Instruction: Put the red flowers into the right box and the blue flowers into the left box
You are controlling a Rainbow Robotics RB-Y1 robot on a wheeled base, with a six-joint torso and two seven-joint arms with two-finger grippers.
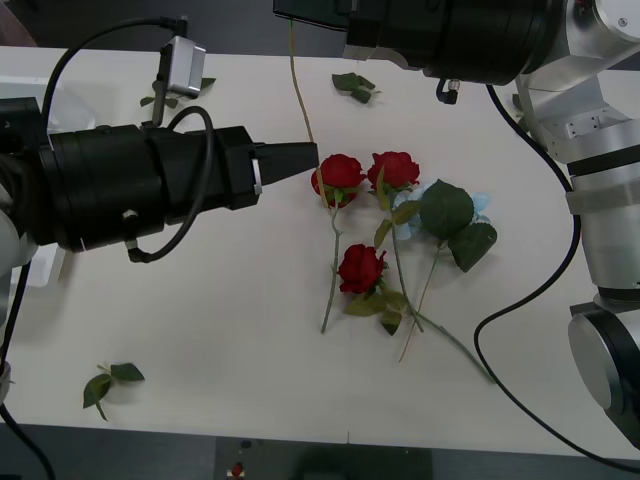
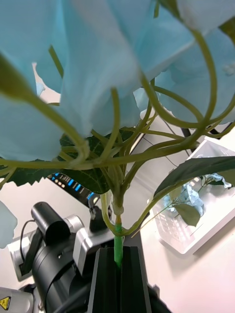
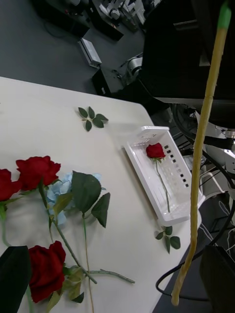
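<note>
Blue flowers are in three places. One blue flower [image 2: 88,73] is held up in the air by the right gripper [image 2: 117,252]. Its black fingers are shut tight on the green stem [image 2: 117,244], just under the fluffy head. The long stem [image 3: 205,122] hangs down past the left gripper [image 3: 115,266]. The left gripper's jaws are wide open, and nothing is held in them. In the front view the left gripper [image 1: 300,155] is seen well above the table [image 1: 200,320], just beside the red roses, with the end of the stem [image 1: 298,90] near its tip. If they touch cannot be told.

A second blue flower [image 1: 482,203] lies on the table, mostly hidden under big dark leaves. A third one [image 2: 193,195] lies in the left box [image 2: 169,229].

Three red roses [image 1: 360,268] lie close together on the table, with their stems crossed. A fourth rose [image 3: 155,150] lies in the right box [image 3: 147,129], near the table's edge.

A few loose leaf sprigs [image 1: 110,382] are scattered on the table.
</note>
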